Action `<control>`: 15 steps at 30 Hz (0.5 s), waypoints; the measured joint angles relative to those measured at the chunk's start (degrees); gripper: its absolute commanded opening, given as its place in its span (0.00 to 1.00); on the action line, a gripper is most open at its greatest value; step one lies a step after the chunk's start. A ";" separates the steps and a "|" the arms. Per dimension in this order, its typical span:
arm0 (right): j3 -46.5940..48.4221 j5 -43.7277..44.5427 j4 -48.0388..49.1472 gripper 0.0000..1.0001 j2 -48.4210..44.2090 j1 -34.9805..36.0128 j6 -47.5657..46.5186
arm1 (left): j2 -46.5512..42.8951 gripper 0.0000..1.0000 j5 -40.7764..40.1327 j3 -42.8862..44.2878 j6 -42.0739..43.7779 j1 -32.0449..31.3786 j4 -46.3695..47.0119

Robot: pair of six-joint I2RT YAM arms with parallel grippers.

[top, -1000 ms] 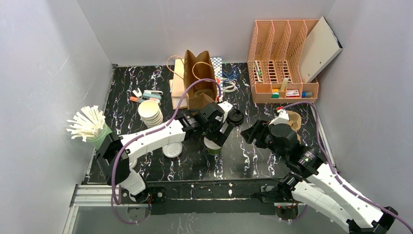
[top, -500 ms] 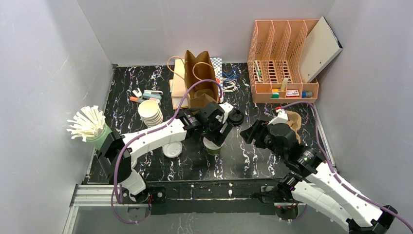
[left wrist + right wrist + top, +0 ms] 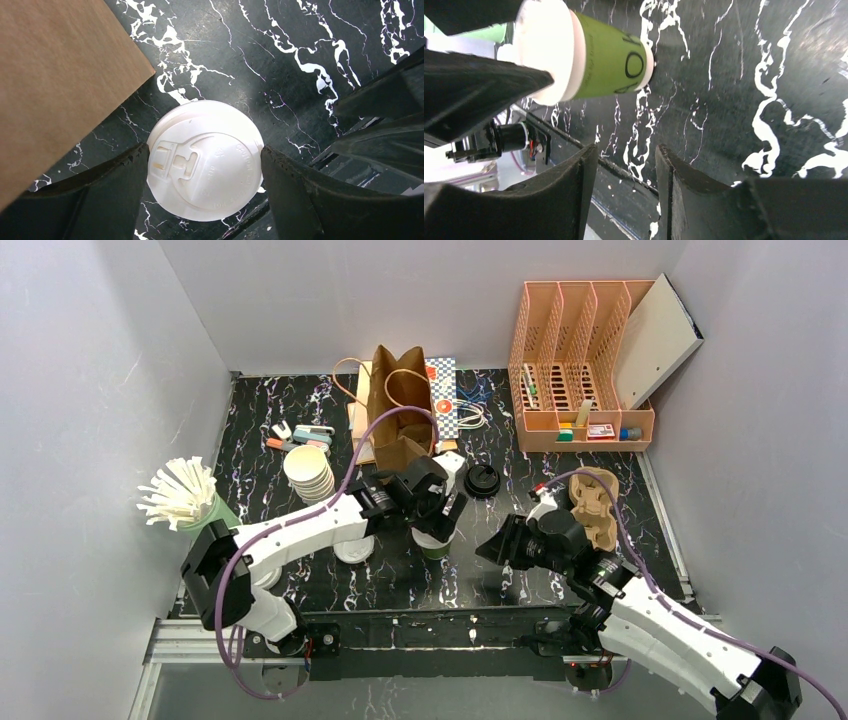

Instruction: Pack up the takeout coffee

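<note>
Paper bag [image 3: 60,75] stands just beside green cup [image 3: 205,160], seemingly apart.

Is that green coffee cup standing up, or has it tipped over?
Upright: the green cup sits on its base on the table, its white lid facing straight up.

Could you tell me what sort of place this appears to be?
Probably a lab bench staged as a café takeout counter: a brown paper bag, a stack of paper cups and a lidded green cup sit on a walled-in marble-patterned table.
</note>
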 measured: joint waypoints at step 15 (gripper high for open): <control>-4.31 -8.52 18.71 0.52 7.15 0.00 4.96 | -1.14 0.74 -6.86 -2.29 -4.09 -3.17 2.34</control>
